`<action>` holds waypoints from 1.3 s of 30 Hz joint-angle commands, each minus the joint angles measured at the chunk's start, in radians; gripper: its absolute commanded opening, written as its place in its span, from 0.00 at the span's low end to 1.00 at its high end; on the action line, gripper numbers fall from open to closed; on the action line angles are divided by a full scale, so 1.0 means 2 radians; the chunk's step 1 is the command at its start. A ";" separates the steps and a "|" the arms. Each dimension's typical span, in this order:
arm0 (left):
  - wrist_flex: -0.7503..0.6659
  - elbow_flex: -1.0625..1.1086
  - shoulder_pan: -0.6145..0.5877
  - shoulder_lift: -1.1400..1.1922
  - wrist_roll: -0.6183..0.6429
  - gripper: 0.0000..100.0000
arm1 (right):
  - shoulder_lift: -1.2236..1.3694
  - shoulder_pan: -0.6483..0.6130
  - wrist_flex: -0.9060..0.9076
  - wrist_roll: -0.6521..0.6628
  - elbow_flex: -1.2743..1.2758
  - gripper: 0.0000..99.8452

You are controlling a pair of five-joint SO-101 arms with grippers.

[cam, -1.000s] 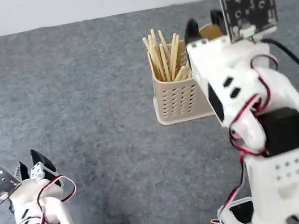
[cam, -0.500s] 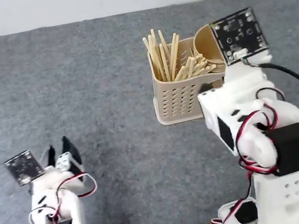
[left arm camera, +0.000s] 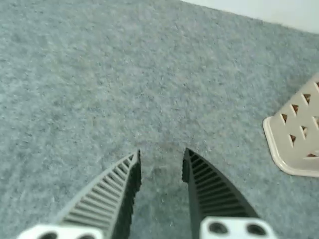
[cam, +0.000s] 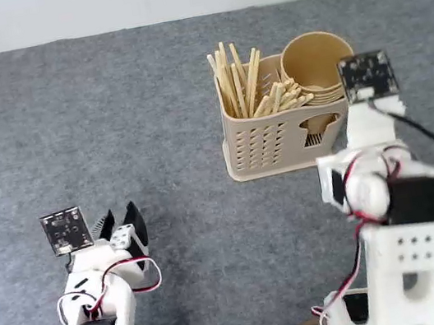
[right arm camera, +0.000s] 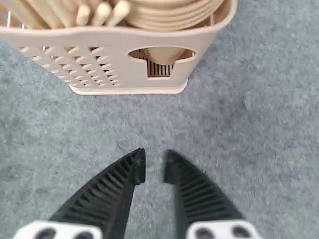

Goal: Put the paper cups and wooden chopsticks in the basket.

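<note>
light: bright, even, diffuse | shadows: soft, thin along basket (cam: 265, 148) base | wrist views: equally bright

basket: beige perforated plastic basket (cam: 269, 147) on grey felt surface (cam: 107, 106), toward the far right | inside: wooden chopsticks (cam: 239, 85) left, stacked tan paper cups (cam: 317, 62) right | right jaws: near, before the basket's cup side | left jaws: well apart, front-left of the basket

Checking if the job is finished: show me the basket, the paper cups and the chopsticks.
basket (cam: 266, 148), high view, perforated front wall
paper cups (cam: 315, 62), high view, inside the top cup
chopsticks (cam: 239, 84), high view, middle of upright bundle
</note>
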 commanded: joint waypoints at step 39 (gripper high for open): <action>0.034 -0.005 0.006 -0.010 -0.003 0.01 | -0.466 -0.006 -0.259 -0.055 0.612 0.01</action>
